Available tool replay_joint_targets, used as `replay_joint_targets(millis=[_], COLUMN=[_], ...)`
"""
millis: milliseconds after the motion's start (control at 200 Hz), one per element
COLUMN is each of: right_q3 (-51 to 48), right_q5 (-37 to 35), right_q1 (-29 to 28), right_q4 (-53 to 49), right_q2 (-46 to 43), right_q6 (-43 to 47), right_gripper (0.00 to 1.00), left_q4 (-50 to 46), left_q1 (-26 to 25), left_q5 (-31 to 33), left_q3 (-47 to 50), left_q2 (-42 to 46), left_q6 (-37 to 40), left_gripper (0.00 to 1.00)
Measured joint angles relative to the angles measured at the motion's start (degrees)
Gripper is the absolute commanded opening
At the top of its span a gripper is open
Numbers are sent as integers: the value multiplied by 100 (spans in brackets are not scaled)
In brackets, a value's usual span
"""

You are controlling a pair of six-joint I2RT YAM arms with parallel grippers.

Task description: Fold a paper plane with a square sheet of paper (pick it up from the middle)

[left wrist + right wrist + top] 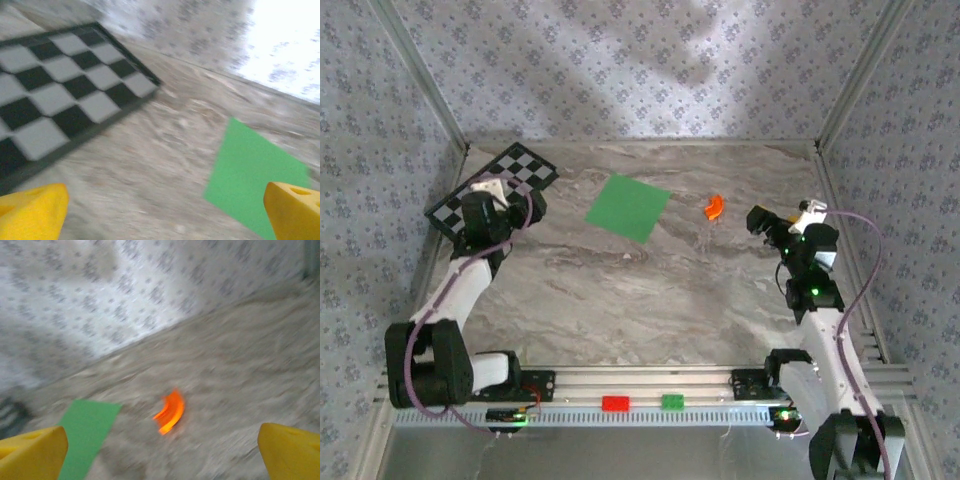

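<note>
The square sheet of paper (628, 207) is bright green and lies flat and unfolded on the marble table, towards the back centre. My left gripper (523, 203) hovers to its left, open, its yellow fingertips (32, 212) wide apart over bare table, with the sheet (255, 170) ahead on the right. My right gripper (761, 220) is open at the far right, empty; its view shows the sheet's corner (85, 432) at lower left. No paper plane is in view.
A black-and-white checkered board (495, 185) lies at the back left, close to the left gripper (165, 215). A small orange curved piece (714, 206) sits between the sheet and the right gripper (162, 450). Red (615, 403) and green (672, 401) blocks rest on the front rail.
</note>
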State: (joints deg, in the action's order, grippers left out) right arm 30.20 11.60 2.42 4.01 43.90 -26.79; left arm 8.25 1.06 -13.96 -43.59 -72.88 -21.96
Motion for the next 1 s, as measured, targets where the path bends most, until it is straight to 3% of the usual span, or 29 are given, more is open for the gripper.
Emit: replay_joint_targets(millis=[95, 220, 365, 535, 670, 785, 900, 1000], right_q3=[-26, -50, -50, 256, 1139, 1725, 2061, 2308], right_q5=[595, 957, 992, 833, -33, -1097, -2111, -3023], right_q1=[-179, -608, -1169, -1639, -2258, -2863, -3314, -3696], right_q4=[-544, -968, -1113, -1316, -1978, -2430, -3008, -3602], right_q2=[-205, -15, 575, 1456, 2057, 2243, 2380, 2599], right_q6=[-431, -822, -988, -920, -636, -525, -544, -680], right_gripper=[99, 100, 100, 100, 100, 100, 100, 100], left_q4=[-411, -1250, -2302, -3467, -4247, -4448, -4190, -3814], left_q1=[-232, -994, -1711, -2085, -2249, -2363, -2533, -2710], left_q5=[-664, -1080, -1158, -1154, -1073, -898, -785, -680], left_q3=[-715, -1937, -3735, -5748, -6618, -6671, -6085, -5027], left_q2=[-791, -2059, -3604, -5285, -6131, -6144, -5838, -5222], left_q6=[-109, 52, 450, 776, 863, 844, 640, 319], left_gripper=[96, 94, 88, 87, 87, 85, 85, 85])
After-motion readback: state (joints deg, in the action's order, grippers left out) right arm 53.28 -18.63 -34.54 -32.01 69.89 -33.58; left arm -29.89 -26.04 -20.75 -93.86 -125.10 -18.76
